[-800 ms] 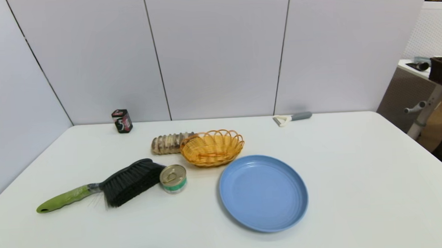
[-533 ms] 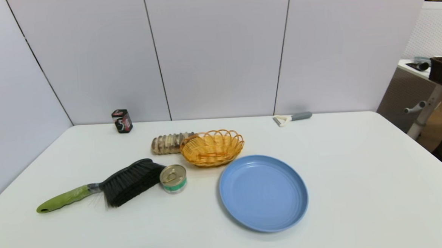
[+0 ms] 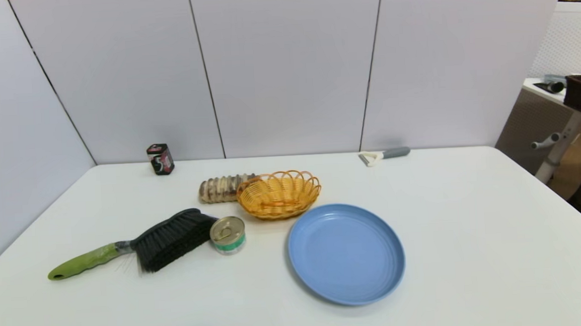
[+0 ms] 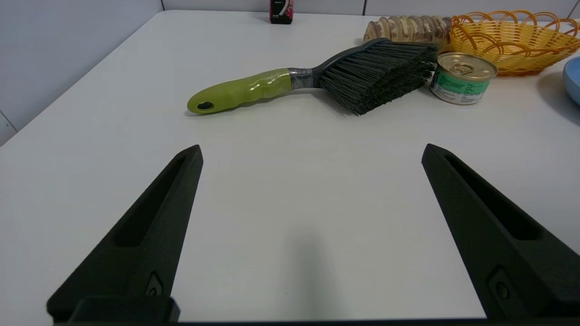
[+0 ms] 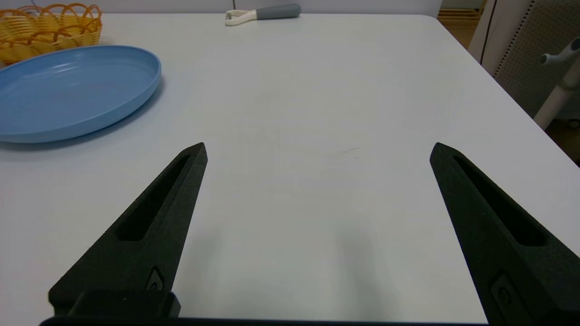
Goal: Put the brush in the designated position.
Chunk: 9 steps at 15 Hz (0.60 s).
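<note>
Both grippers gape empty; left gripper (image 4: 310,151) should straddle the black-bristled brush (image 3: 130,245) at its lime-green plastic handle (image 4: 240,89).

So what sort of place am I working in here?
Probably a lab test bench, not a home: a bare white table boxed in by plain grey partition panels, with unrelated props like the brush and tin can.

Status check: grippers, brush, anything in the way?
Left gripper and right gripper open, empty. Brush flat on table, untouched. Can against its bristles.
</note>
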{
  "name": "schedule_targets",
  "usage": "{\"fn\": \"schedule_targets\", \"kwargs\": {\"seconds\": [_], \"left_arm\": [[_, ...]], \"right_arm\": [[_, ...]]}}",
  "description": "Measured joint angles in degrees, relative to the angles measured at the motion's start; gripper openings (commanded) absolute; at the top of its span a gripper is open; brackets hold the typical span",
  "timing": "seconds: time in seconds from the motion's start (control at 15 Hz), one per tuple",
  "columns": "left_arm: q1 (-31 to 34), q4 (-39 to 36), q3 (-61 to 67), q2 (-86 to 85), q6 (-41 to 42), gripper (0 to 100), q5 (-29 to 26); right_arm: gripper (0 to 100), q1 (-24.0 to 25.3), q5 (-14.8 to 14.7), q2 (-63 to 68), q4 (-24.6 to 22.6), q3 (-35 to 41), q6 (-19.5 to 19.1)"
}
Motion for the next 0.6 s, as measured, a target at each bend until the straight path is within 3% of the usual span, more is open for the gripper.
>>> {"fn": "schedule_targets", "kwargs": {"seconds": [0.6], "left_arm": [[0.0, 0.0, 0.0, 0.0, -0.2, 100, 0.0]], "right_arm": [[100, 0.0, 0.0, 0.0, 0.0, 0.0, 0.0]]}}
